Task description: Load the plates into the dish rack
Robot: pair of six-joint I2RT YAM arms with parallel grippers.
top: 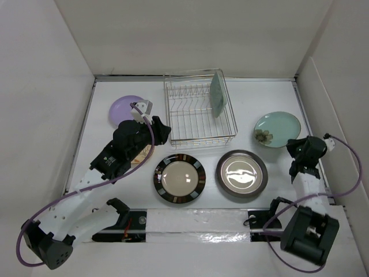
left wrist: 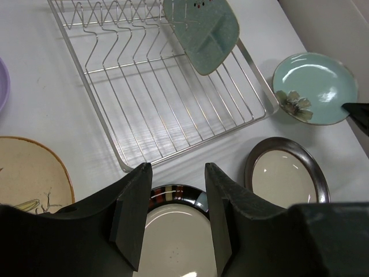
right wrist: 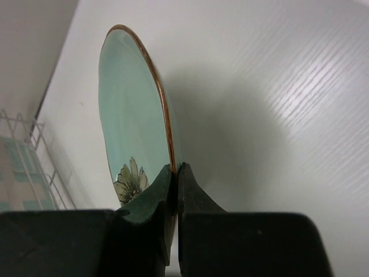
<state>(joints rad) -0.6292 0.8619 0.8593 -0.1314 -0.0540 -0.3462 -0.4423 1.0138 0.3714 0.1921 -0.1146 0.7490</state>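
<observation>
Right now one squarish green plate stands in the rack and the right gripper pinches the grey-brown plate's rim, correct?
Not the grey-brown plate: the right wrist view shows the right gripper pinching the rim of the pale green floral plate. The squarish green plate does stand in the rack.

A white desk point(top: 262, 95) spreads under and around the left hand point(left wrist: 177, 172). White walls point(top: 190, 34) stand beyond it, and a crinkled pale strip point(top: 196, 221) lies along the desk's near edge.
</observation>
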